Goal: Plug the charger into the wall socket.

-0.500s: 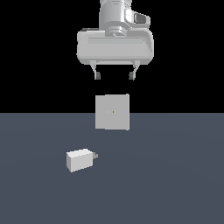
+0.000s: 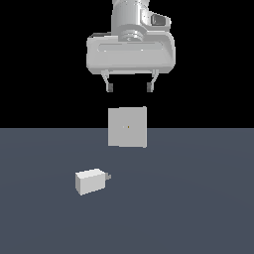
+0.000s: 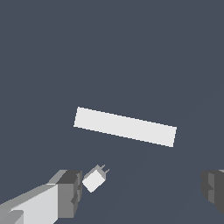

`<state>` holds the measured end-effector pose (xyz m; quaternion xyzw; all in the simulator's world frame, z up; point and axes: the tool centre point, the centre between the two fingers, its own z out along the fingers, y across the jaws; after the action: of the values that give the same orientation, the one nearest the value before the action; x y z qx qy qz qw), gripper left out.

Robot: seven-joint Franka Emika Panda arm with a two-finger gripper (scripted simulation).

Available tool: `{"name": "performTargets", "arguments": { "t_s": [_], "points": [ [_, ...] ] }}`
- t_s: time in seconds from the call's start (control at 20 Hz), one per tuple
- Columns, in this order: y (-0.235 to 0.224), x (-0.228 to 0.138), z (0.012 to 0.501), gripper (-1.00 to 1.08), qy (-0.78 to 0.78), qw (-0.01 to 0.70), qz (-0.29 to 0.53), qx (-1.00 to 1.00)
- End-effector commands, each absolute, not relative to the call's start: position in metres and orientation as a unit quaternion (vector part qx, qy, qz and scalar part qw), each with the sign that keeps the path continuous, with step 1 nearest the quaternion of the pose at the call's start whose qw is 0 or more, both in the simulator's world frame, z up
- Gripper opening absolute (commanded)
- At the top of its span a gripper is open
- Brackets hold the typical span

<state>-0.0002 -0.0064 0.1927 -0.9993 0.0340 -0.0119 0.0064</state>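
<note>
The charger [image 2: 91, 181] is a small off-white block lying on the dark floor, its short grey prong stub pointing toward the exterior view's right. The wall socket [image 2: 127, 127] is a larger flat off-white square panel standing upright behind it, with a tiny mark at its centre. My gripper [image 2: 129, 87] hangs high above the socket, open, with nothing between its fingers. In the wrist view the socket [image 3: 125, 127] appears edge-on as a thin white bar, and the charger [image 3: 94, 180] sits close to one fingertip [image 3: 70, 192].
A flat dark grey-blue floor [image 2: 198, 208] spreads under everything, with black background behind. Nothing else stands on it.
The gripper has shifted very slightly; the charger and the socket have not moved.
</note>
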Motion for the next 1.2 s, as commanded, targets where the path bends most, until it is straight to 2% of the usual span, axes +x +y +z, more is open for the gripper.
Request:
{"name": "performTargets", "arguments": {
  "t_s": [0.0, 1.15],
  "points": [
    [-0.006, -0.004, 0.189, 1.0, 0.046, 0.005, -0.013, -0.999],
    [0.019, -0.058, 0.128, 1.0, 0.251, -0.013, -0.042, -0.967]
  ]
}}
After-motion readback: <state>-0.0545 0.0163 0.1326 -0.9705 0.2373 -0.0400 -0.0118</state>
